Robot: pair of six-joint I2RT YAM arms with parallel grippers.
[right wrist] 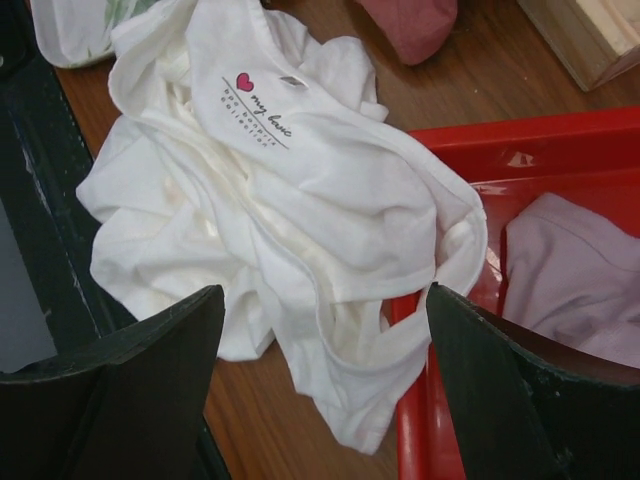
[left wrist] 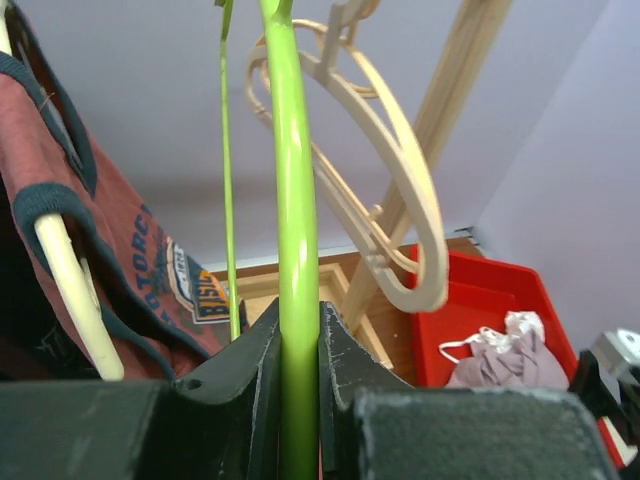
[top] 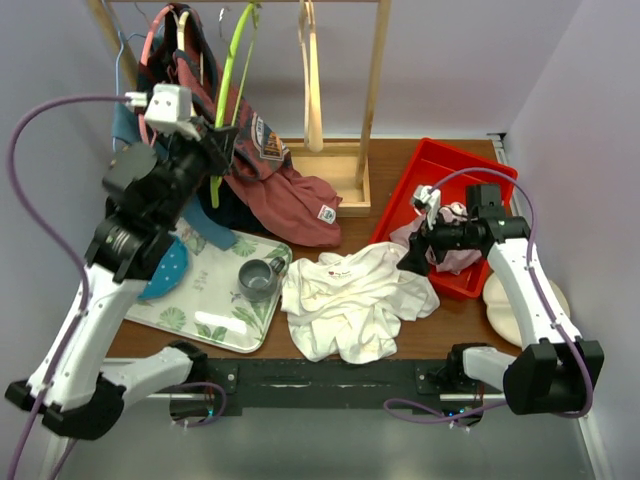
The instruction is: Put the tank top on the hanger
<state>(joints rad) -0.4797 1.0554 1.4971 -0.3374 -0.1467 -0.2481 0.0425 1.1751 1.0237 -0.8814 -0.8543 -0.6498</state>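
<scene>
Red bin under one finger of R gripper: mauve cloth inside, tank top edge draped over rim. R jaws wide apart, nothing held, tank top directly below. Tray w/ grey mug below L gripper, which is clamped on the lime-green hanger. Wooden hanger close beside it, faded-red shirt on the other side.

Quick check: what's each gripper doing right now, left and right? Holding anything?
Left gripper: closed on the lime-green hanger.
Right gripper: open and empty, over the white tank top.
</scene>
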